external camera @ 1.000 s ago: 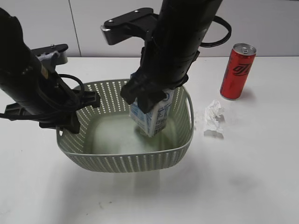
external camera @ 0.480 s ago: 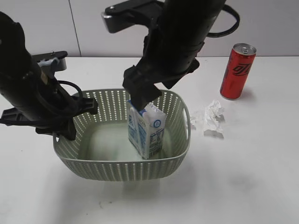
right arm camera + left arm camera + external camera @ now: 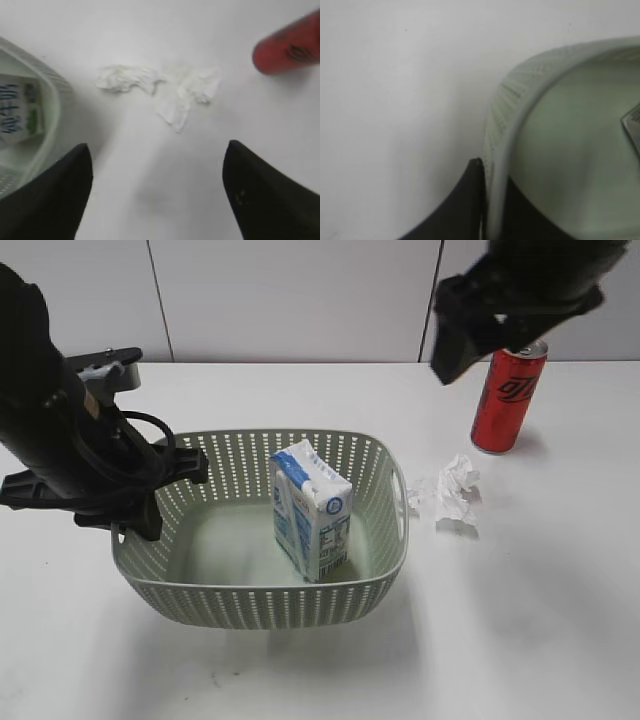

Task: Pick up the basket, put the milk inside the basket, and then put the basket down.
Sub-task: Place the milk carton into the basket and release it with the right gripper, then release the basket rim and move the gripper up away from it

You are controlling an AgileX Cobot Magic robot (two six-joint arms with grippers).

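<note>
On the white bench (image 3: 540,620), the milk (image 3: 312,510) stood inside the basket (image 3: 262,600). The left gripper (image 3: 487,200), partly cropped, clenched the basket's rim; the right gripper (image 3: 157,190) hung spread and empty above the tissues (image 3: 165,90).

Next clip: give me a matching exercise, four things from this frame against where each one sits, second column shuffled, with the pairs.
Things:
1. milk carton
2. red can
3. crumpled tissue
4. left gripper

Places:
A. on the table between basket and can
B. clamped on the basket's left rim
C. upright inside the basket
D. standing far right on the table

Pairs: 1-C, 2-D, 3-A, 4-B
</note>
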